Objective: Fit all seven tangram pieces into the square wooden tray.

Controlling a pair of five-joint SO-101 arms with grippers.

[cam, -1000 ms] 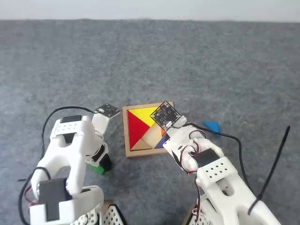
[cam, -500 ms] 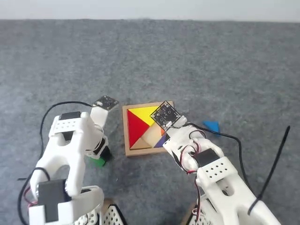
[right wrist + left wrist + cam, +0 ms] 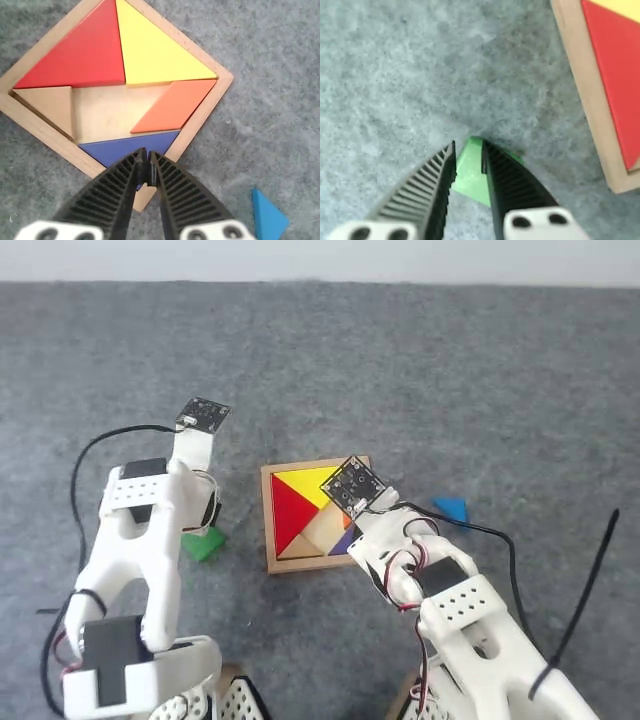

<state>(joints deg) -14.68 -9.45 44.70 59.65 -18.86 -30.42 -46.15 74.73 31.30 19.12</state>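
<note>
The square wooden tray (image 3: 268,530) lies mid-table. It holds a red triangle (image 3: 82,57), a yellow triangle (image 3: 152,52), an orange parallelogram (image 3: 175,105), a pale wood triangle (image 3: 47,102) and a dark blue triangle (image 3: 127,145), with a bare gap in the middle. My left gripper (image 3: 467,147) is shut on a green piece (image 3: 470,172) on the carpet, left of the tray (image 3: 581,75). From above, that green piece (image 3: 203,545) lies under the left arm. My right gripper (image 3: 147,152) is shut and empty over the dark blue triangle. A light blue triangle (image 3: 452,509) lies on the carpet right of the tray.
Grey carpet covers the whole table. Both arms' cables trail near the front edge. The light blue triangle (image 3: 267,217) lies a short way off the tray's corner (image 3: 35,119).
My left arm has moved away from the front edge, taking the green piece with it along the tray's left side. The right arm has not moved.
</note>
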